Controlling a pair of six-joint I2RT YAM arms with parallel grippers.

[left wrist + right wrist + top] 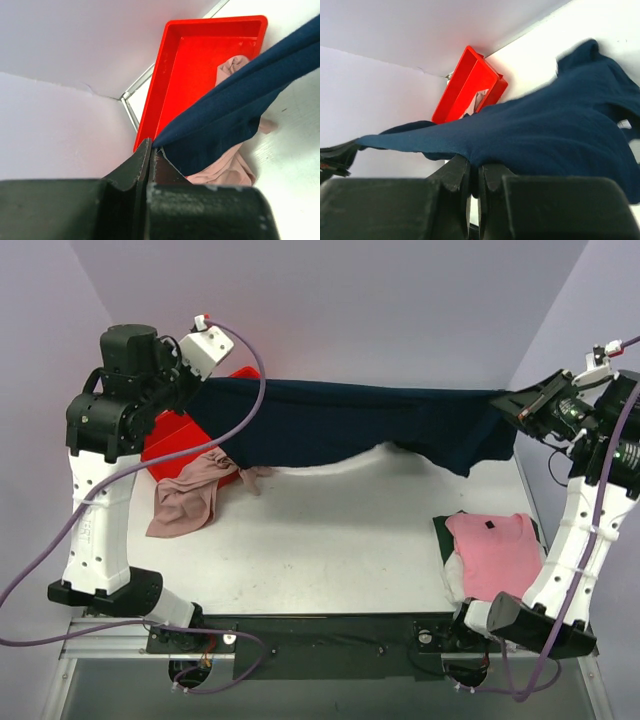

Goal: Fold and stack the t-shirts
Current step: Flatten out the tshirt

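The dark navy t-shirt (pixel 350 420) hangs stretched in the air across the back of the table, its lower edge sagging toward the surface. My left gripper (pixel 198 388) is shut on its left end (pixel 220 115). My right gripper (pixel 512 402) is shut on its right end (pixel 545 130). The bright pink t-shirt (pixel 492 552) lies folded at the front right, by the right arm's base. The dusty beige-pink t-shirt (pixel 190 495) spills crumpled out of the red tray onto the table at the left and shows in the left wrist view (pixel 225 167).
The red plastic tray (pixel 170 445) stands at the back left under the left arm; it shows in the left wrist view (pixel 195 55) and the right wrist view (pixel 465 85). Folded dark green and white t-shirts lie under the pink shirt. White walls close in behind and at both sides.
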